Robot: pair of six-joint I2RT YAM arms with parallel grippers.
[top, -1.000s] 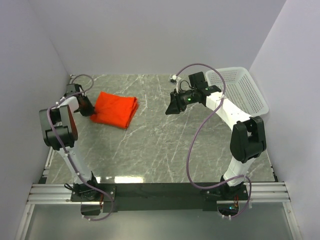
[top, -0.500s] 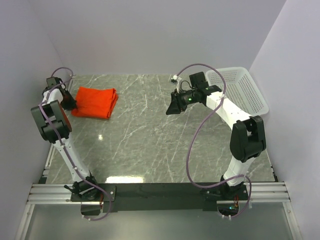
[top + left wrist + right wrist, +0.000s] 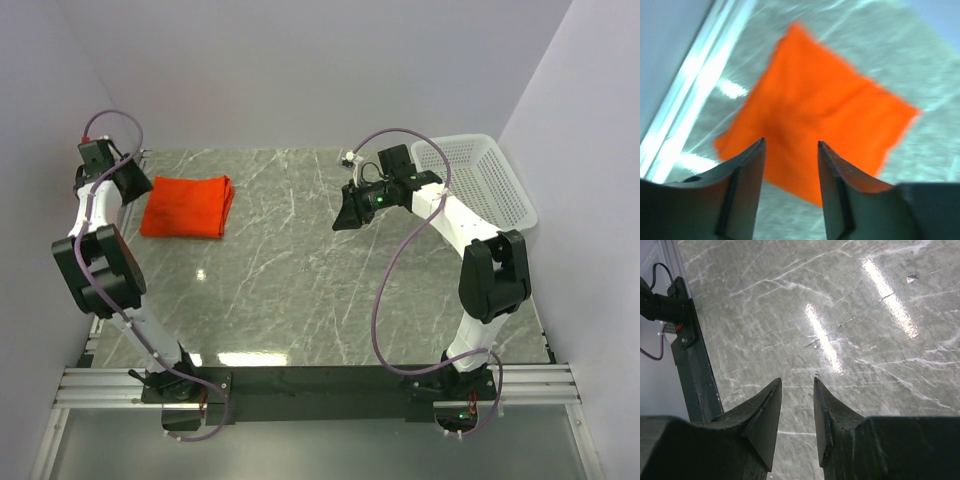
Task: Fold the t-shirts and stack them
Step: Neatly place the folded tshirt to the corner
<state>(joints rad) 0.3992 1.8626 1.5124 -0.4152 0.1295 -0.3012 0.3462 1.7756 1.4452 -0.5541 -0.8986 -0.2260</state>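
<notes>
t-shirt: you have one orange-red t-shirt (image 3: 188, 206) folded into a flat rectangle. It lies on the tabletop (image 3: 300, 290), well apart from the white basket (image 3: 500, 195), on the opposite side.
fold: the edges look roughly squared in the overhead view. The corner nearest the basket is a little rounded.
left gripper: your left gripper (image 3: 790, 144) has its jaws apart with nothing between them. It sits at the t-shirt's edge farthest from the basket and points down at the cloth.
contact: the left wrist view is blurred. The fingers look clear of the fabric, but you can't confirm that from this view.
right gripper: your right gripper (image 3: 797, 382) has its jaws a narrow gap apart and is empty. Bare marble shows through the gap. It hangs above the tabletop between the basket and the t-shirt, nearer the basket and well apart from the cloth.
right arm: the forearm runs just beside the basket's near rim. From overhead you can't tell whether it touches.
basket: white mesh, sitting on the tabletop next to the side wall.
</notes>
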